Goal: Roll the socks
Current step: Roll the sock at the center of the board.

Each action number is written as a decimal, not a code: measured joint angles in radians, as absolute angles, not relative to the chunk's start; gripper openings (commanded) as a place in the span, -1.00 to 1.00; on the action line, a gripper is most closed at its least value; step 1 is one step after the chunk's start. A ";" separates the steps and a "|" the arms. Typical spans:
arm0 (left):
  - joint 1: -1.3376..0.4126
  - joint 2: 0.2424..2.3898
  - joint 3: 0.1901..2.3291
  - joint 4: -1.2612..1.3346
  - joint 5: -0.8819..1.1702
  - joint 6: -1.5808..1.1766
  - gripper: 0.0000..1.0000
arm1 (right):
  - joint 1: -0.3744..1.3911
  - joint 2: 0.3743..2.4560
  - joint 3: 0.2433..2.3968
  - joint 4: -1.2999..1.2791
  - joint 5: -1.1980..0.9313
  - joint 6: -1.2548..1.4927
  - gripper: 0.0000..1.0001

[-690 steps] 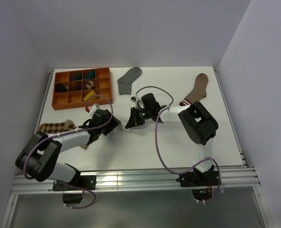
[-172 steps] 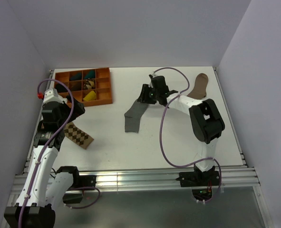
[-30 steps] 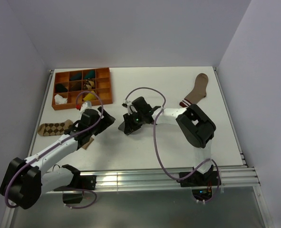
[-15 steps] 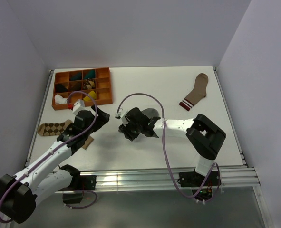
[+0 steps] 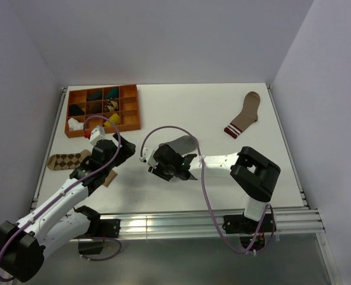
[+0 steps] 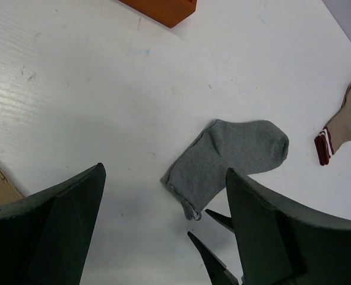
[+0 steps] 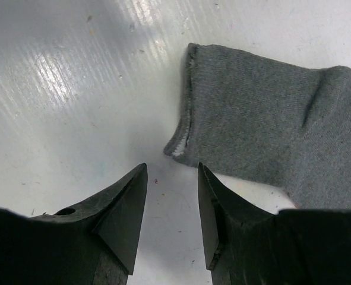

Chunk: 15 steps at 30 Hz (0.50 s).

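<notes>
Beside one grey sock [image 7: 270, 148], the right hand [image 7: 172, 170] sits part-open, the left hand [image 6: 164, 172] wide, both empty.

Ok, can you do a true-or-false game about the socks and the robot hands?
1. The grey fabric sock lies unrolled on the white table. True.
2. The right gripper is squeezing the grey sock. False: its jaws are open beside the cuff and hold nothing.
3. The brown sock with the striped cuff sits inside the orange plastic tray. False: it lies on the table, far from the tray.
4. The left gripper is open and empty. True.
</notes>
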<state>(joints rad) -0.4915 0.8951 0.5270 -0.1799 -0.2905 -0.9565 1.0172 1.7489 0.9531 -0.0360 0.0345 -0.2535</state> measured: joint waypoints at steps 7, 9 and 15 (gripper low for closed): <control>-0.492 0.892 0.527 -0.185 -0.298 -0.955 0.75 | 1.048 1.774 0.953 -0.010 0.098 -0.289 -0.11; -0.492 0.892 0.527 -0.185 -0.298 -0.955 0.75 | 1.050 1.779 0.953 0.001 0.114 -0.295 -0.13; -0.492 0.892 0.521 -0.185 -0.298 -0.955 0.75 | 1.065 1.803 0.957 0.044 0.165 -0.313 -0.16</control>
